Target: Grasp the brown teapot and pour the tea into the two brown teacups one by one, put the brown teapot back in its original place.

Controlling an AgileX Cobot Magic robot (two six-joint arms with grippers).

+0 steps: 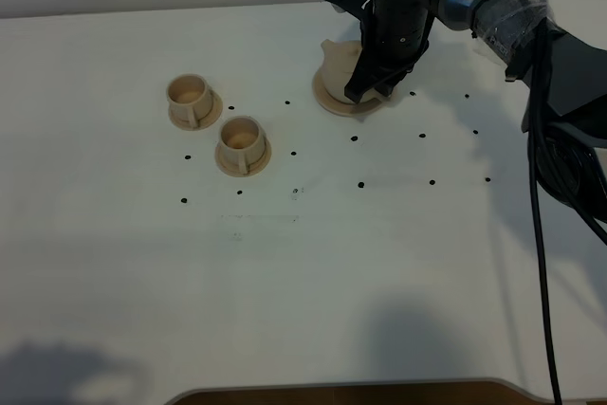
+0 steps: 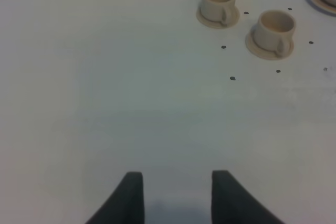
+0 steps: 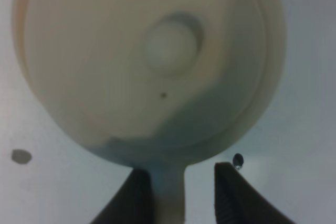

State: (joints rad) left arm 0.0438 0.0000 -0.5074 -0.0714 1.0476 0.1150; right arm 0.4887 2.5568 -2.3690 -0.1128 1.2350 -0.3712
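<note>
The brown teapot [image 1: 336,65] stands on a round tan saucer [image 1: 334,103] at the back right of the table, largely covered by my right arm. In the right wrist view I see the teapot [image 3: 105,66] from above, with its lid knob [image 3: 172,43]. My right gripper [image 3: 181,170] is open and straddles the loop handle [image 3: 169,195]; one finger touches it, the other stands apart. The two brown teacups [image 1: 190,97] [image 1: 242,142] sit on their saucers at the back left, also in the left wrist view [image 2: 218,3] [image 2: 274,30]. No tea shows. My left gripper [image 2: 176,195] is open and empty, well above bare table.
Small black dots [image 1: 361,184] mark the white tabletop [image 1: 313,282]. The right arm's black cables [image 1: 545,234] hang along the right side. The table's front edge [image 1: 332,388] shows at the bottom.
</note>
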